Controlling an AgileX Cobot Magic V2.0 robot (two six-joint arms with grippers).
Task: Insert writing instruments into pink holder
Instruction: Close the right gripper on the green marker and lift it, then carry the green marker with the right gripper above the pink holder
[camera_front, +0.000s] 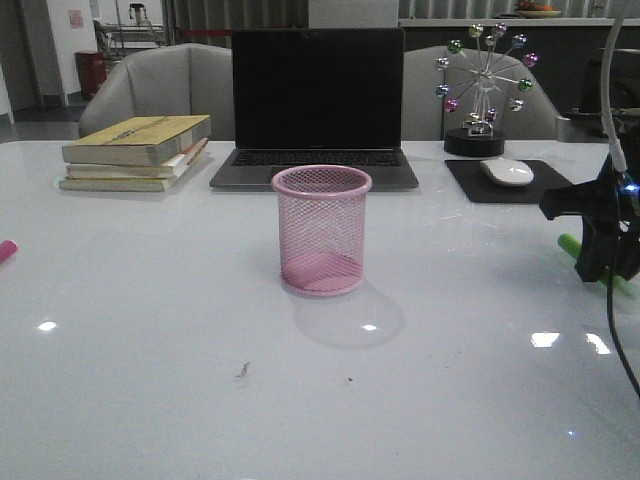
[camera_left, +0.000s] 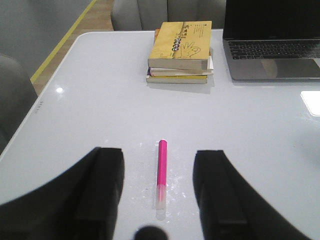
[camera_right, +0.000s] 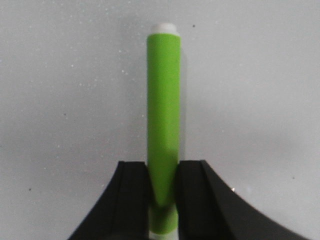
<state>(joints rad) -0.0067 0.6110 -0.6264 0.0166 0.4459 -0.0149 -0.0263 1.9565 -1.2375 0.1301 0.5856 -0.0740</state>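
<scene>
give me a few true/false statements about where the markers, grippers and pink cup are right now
1. The pink holder has no marker in it. True.
2. The right gripper is closed on the green marker. True.
3. The left gripper is clamped on the pink marker. False: its fingers stand wide apart, and the marker lies on the table between them.
4. The holder has tipped onto its side. False: it stands upright in front of the laptop.
5. The mouse rests on the stack of books. False: it sits on a dark pad, across the laptop from the books.
</scene>
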